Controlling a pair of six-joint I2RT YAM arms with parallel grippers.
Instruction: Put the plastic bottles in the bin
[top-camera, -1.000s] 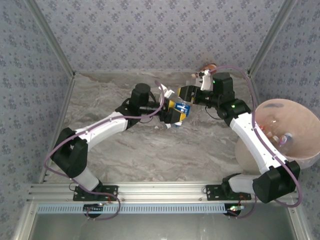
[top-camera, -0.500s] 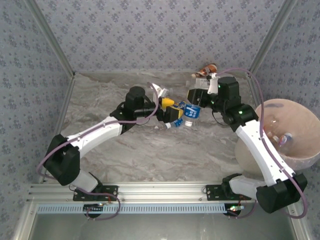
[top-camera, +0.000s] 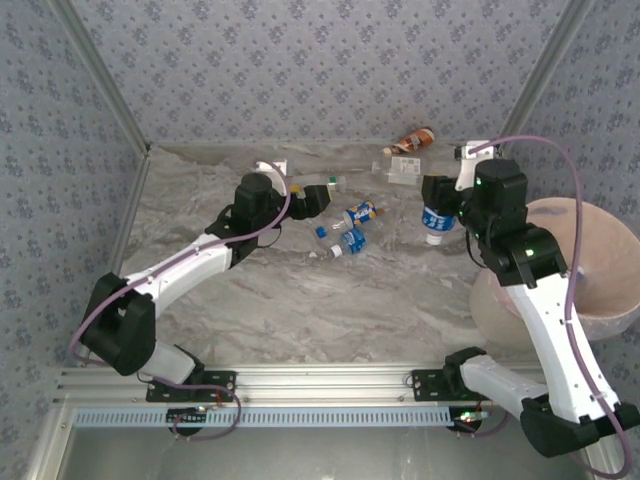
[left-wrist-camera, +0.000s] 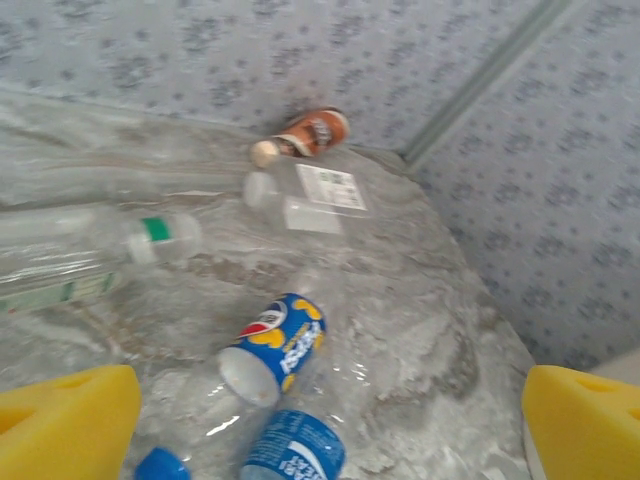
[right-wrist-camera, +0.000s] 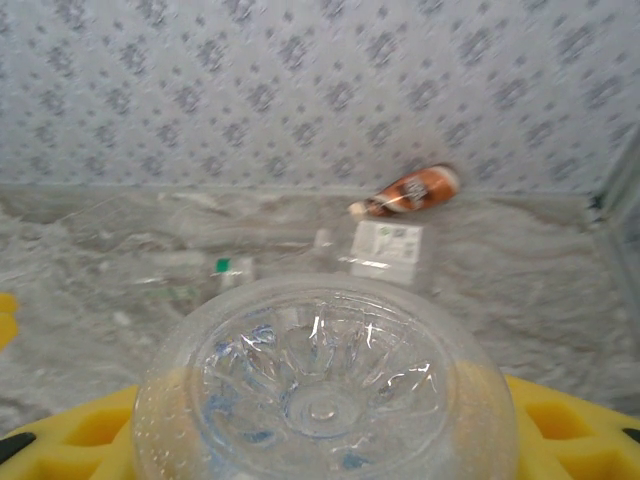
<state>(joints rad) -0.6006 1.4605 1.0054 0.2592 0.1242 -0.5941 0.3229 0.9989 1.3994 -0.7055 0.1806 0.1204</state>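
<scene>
Gripping a blue-labelled bottle (top-camera: 433, 226), my right pincer (top-camera: 437, 212) holds it up above the desk (top-camera: 300, 310). On the right wrist camera the bottle's clear ribbed base faces the lens, with the right pads (right-wrist-camera: 565, 420), yellow foam, pressed against it on both sides. From above, that bottle hangs to the left of the bin (top-camera: 610, 260), near it but not over the rim. The bin stands at the right, partly behind my right arm.

Over on the other side, my left pincer (top-camera: 312, 198) is spread wide with nothing in it. On its wrist camera the left pads (left-wrist-camera: 65, 420) sit out at the bottom corners, and the loose bottles lie on the desk between and beyond them. Nearest is a blue-and-yellow bottle (left-wrist-camera: 275, 345) on its side. A blue-wrapped bottle (left-wrist-camera: 292, 452) lies just below it, and I can't tell whether the two touch. Farther back, a green-banded clear bottle (left-wrist-camera: 110, 245) lies off to the left. A clear bottle with a white label (left-wrist-camera: 305, 200) lies around the middle. Behind that, a brown bottle (left-wrist-camera: 310, 132) lies at the foot of the far wall (left-wrist-camera: 300, 50).
</scene>
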